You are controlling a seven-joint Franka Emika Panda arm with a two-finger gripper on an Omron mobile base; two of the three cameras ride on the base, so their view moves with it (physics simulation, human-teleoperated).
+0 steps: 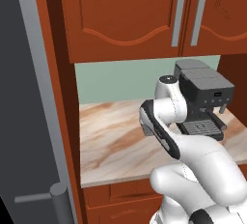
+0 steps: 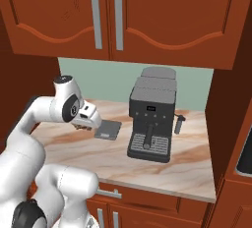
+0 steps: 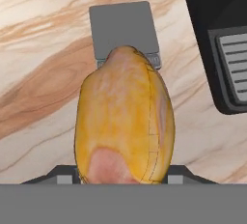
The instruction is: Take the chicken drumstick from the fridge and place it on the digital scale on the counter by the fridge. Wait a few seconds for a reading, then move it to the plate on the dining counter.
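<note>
Left base view: the fridge point(image 1: 29, 97) door stands at nine o'clock, with the coffee machine point(image 1: 205, 100) at three o'clock on the counter point(image 1: 116, 141). Right base view: the gripper point(image 2: 81, 125) hangs just left of the digital scale point(image 2: 108, 129). Hand view: the gripper pinches the chicken drumstick point(image 3: 124, 119), long axis running six to twelve o'clock, its narrow end overlapping the scale's near edge.

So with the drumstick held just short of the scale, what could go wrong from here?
1. The chicken drumstick is longer than the small digital scale; set down off-centre, it may overhang the rim or roll onto the counter.
2. The coffee machine stands close beside the scale, so a wide swing of the pincer could clip it.
</note>
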